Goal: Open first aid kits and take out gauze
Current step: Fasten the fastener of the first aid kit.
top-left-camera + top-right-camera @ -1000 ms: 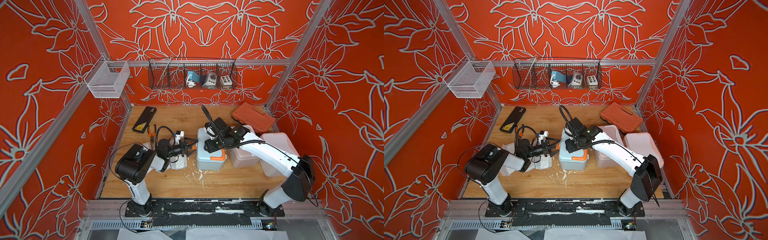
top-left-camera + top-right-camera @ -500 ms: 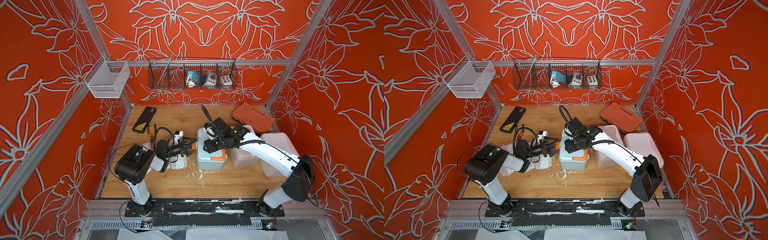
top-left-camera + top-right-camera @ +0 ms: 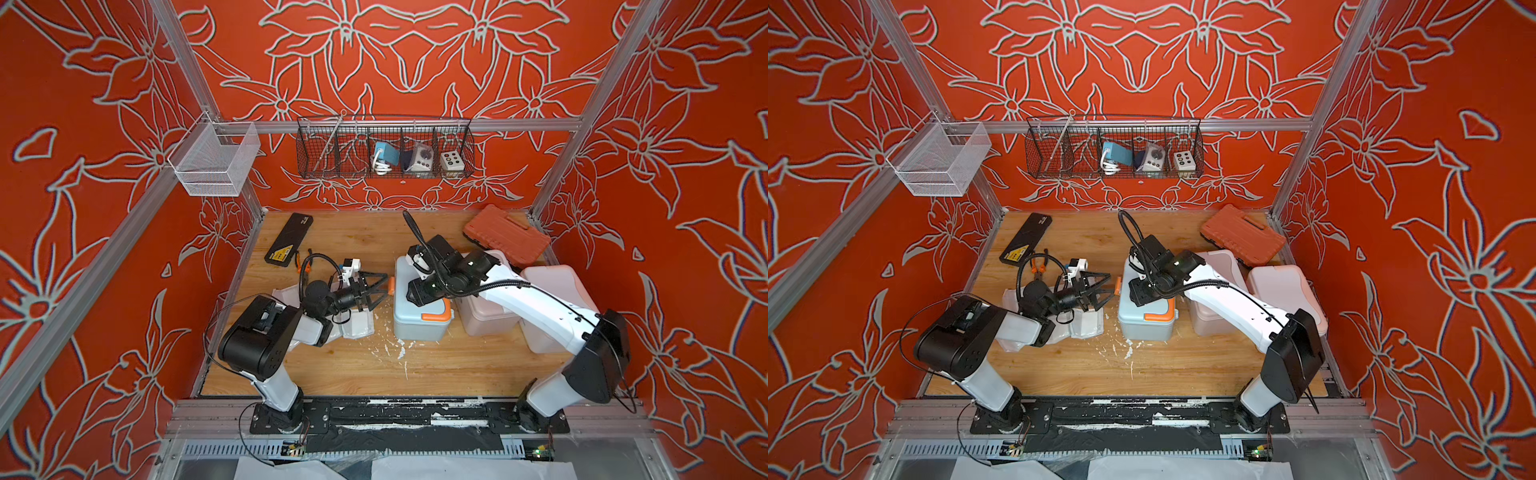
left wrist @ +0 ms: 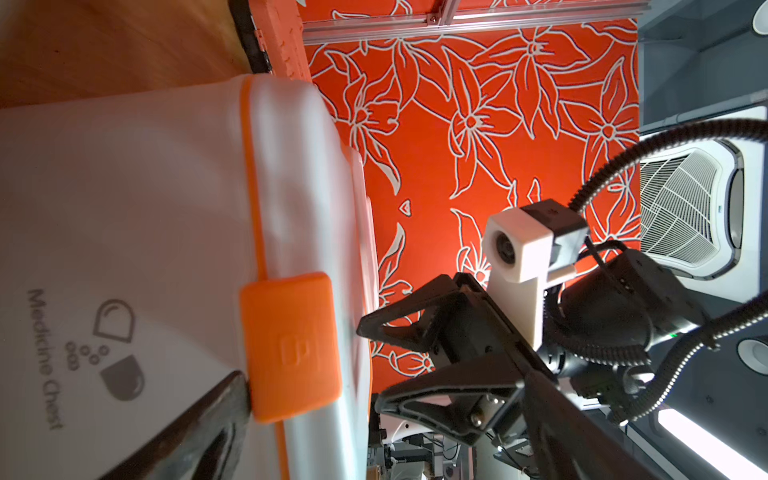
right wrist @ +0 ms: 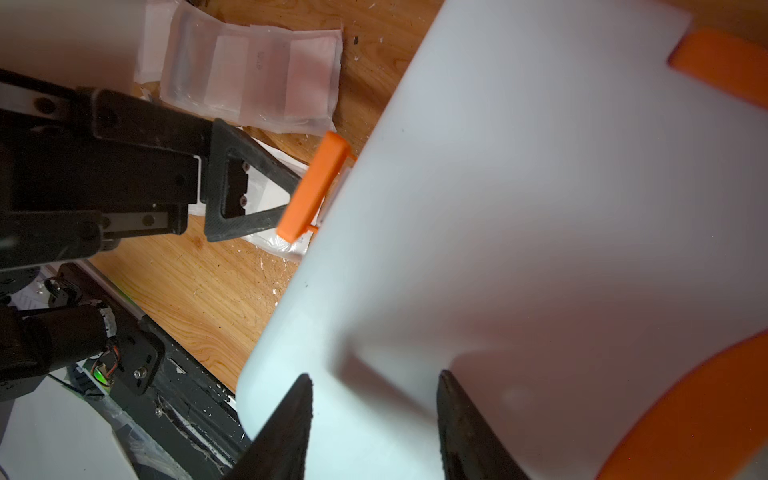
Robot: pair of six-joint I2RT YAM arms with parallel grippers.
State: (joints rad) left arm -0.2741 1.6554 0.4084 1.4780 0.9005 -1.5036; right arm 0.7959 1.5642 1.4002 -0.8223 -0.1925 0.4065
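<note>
PRYING AT THE LATCH: The left gripper stands with its jaws spread wide and nothing between them at the left face of the blue-grey first aid kit. One finger touches the orange latch, which sits a little out from the box wall in the right wrist view. The kit's lid is down, its orange handle toward the near side, and the words "Medicine Chest" show on the front beside the latch.

The right gripper reaches over the lid from the right, its jaws partly apart and gripping nothing. Both tips are down at the lid's top, though whether they press on it cannot be told.

Gauze packets, flat and white in clear wrap, lie on the wooden table just left of the kit, partly under the left arm. White flecks dot the boards by the kit's near side.

Just right of the blue-grey kit stands a pale pink first aid kit, lid shut. Right of that is an off-white first aid kit, also shut. The right arm crosses above both.

An orange-red tool case lies in the far right corner, and a black case with a yellow label at the far left. A black wire basket hangs on the far wall, and a white mesh basket on the left frame.
</note>
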